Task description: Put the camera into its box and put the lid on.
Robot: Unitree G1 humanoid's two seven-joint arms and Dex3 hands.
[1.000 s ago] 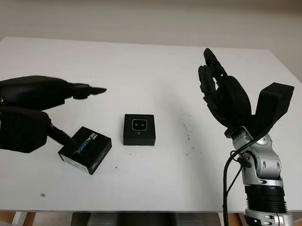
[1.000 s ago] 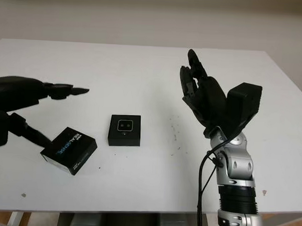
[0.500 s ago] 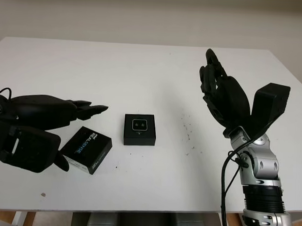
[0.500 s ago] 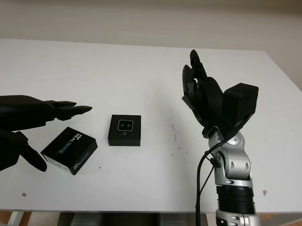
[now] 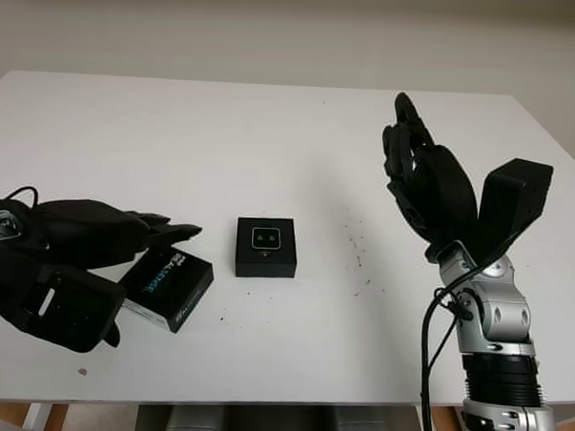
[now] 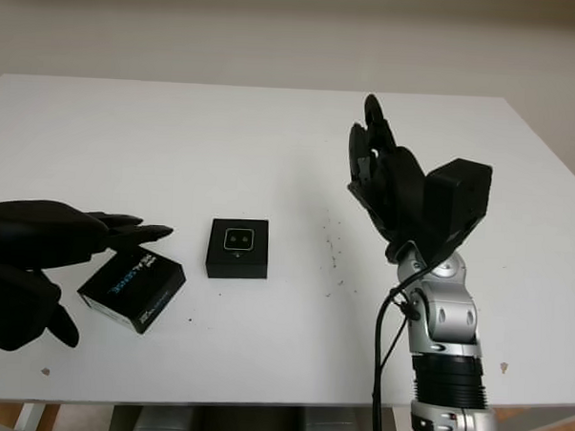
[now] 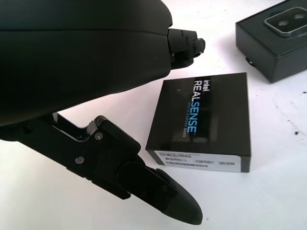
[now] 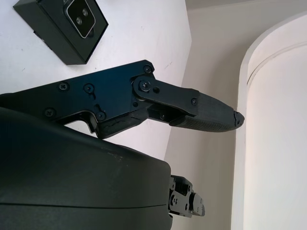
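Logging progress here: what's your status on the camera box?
Left hand open, over lid, no grip. Right hand open, raised at table's right. Camera seated in box, uncovered. Nothing in the way.

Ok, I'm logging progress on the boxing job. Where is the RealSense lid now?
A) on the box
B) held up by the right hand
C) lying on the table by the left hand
C: the lid lies on the table by the left hand, apart from the box.

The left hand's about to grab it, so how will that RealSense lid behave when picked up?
The lid looks like stiff card, so probably rigid and light. Its glossy faces may be slippery. Lying flat, it shouldn't roll, though the left hand might nudge it sideways.
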